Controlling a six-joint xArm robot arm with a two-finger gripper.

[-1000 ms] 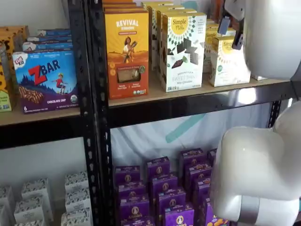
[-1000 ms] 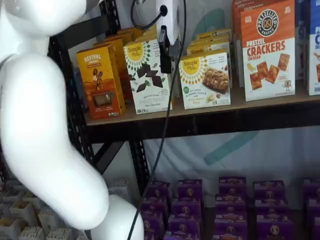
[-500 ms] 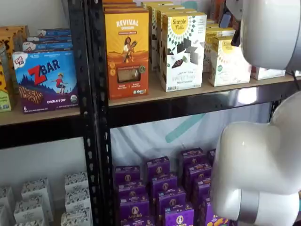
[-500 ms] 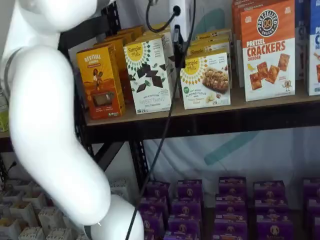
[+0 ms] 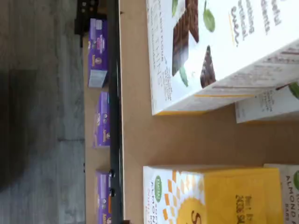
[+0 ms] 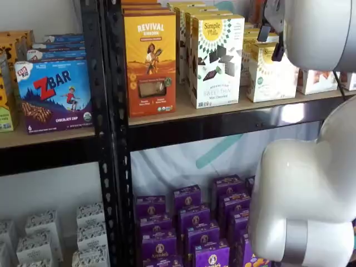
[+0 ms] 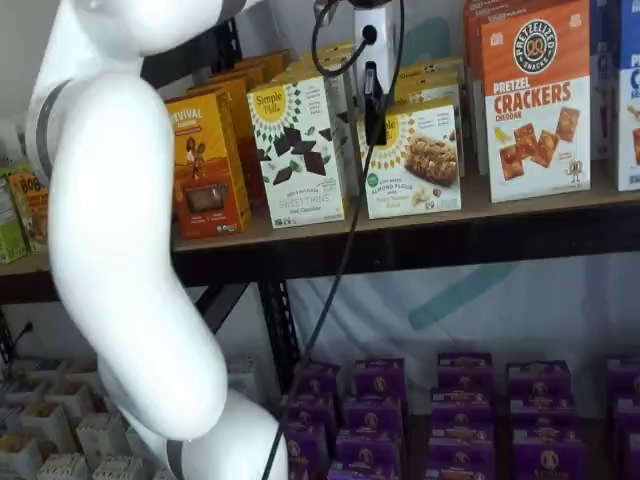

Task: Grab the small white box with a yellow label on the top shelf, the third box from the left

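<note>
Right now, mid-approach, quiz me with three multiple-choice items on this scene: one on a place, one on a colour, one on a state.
1. Where does the small white box stand?
A. on the top shelf, right of the taller white box
B. on the lower level
C. left of the orange box

2. What colour are the boxes on the lower level?
A. green
B. purple
C. red

3. What is the state of the tool?
A. shut on the small white box
B. holding the orange box
C. in front of the small white box, grip open

Key: 1 A, both shelf views show it beside the taller box. 2 B, they are plainly purple. 3 C, two dark fingers show, held apart.
</note>
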